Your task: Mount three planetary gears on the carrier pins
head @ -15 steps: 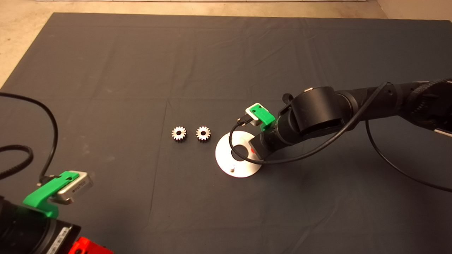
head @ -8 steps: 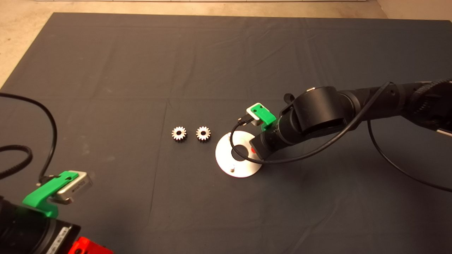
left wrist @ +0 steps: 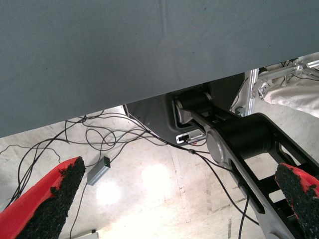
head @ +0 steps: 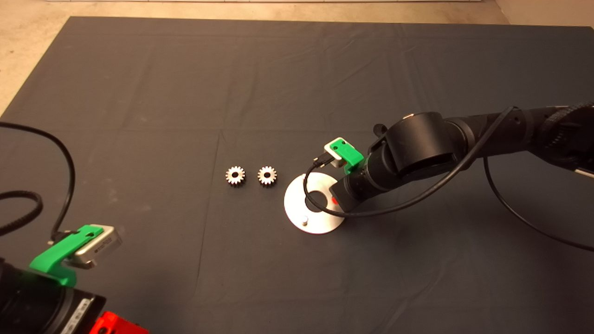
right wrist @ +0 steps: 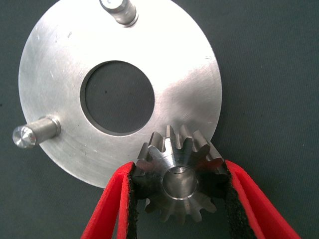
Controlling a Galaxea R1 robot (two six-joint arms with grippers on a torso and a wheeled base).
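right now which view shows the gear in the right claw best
The right wrist view: the gripped gear fills the lower frame, clamped between the right claw pads, its bore over a pin on the carrier plate. In the head view the arm hides that gear. The left wrist view shows no gear.

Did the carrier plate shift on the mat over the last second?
Yes, barely: the carrier plate has crept slightly right, away from the two loose gears, which stayed put, while the right gripper holds a gear over it.
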